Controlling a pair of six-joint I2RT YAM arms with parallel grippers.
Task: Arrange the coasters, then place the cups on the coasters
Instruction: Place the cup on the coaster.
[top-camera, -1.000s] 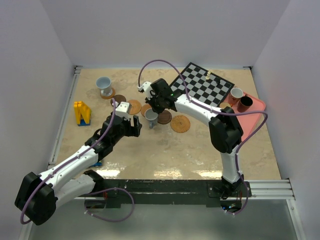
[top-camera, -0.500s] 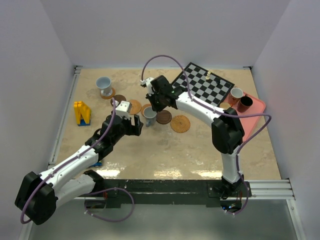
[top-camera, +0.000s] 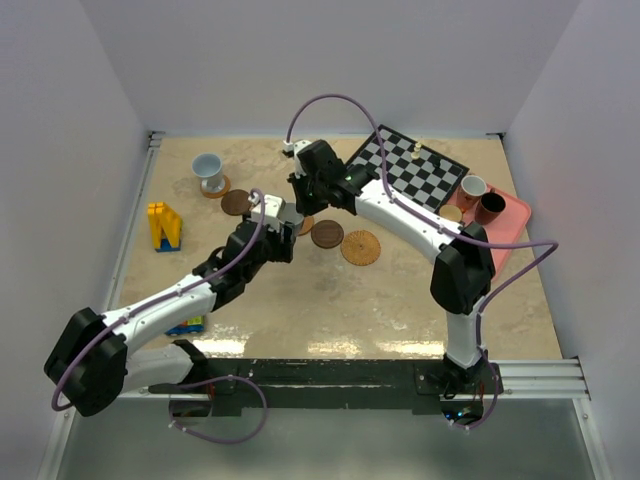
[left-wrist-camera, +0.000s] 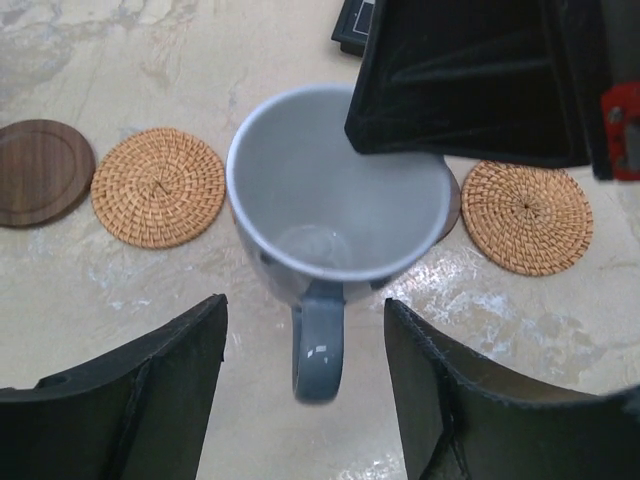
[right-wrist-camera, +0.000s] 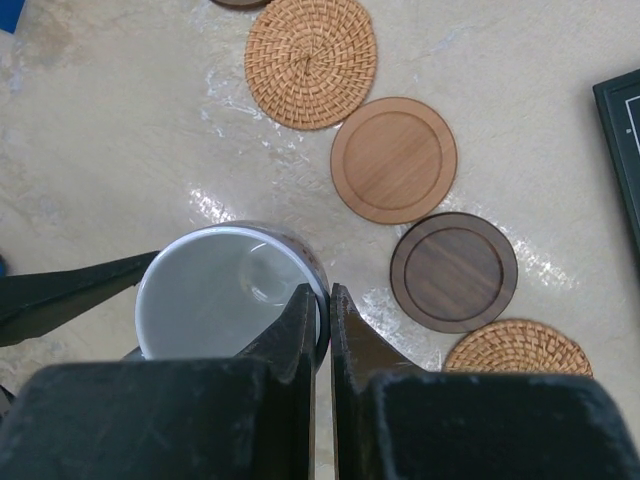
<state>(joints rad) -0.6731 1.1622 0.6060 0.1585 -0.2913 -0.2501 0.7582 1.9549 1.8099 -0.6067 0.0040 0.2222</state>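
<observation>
My right gripper (right-wrist-camera: 325, 300) is shut on the rim of a grey-white cup (right-wrist-camera: 225, 290), one finger inside and one outside. In the left wrist view this cup (left-wrist-camera: 335, 200) has a handle (left-wrist-camera: 318, 345) that points toward me. My left gripper (left-wrist-camera: 305, 320) stands open, a finger on each side of the handle without touching it. From above, both grippers meet mid-table, and the right gripper (top-camera: 303, 200) partly hides the cup. Coasters lie in a row: woven (right-wrist-camera: 311, 62), tan wood (right-wrist-camera: 394, 159), dark brown (right-wrist-camera: 454, 271) and woven (right-wrist-camera: 518, 350). A pale blue cup (top-camera: 208, 170) stands at the back left.
A chessboard (top-camera: 405, 175) lies at the back right, and beside it a pink tray (top-camera: 512, 215) holds two cups (top-camera: 472, 187). A yellow toy (top-camera: 164, 225) stands at the left. Another dark brown coaster (top-camera: 236, 202) lies left of the grippers.
The right gripper has carried the grey-white cup a little back and left. The left arm has reached forward and right until its open fingers flank the cup's handle.
</observation>
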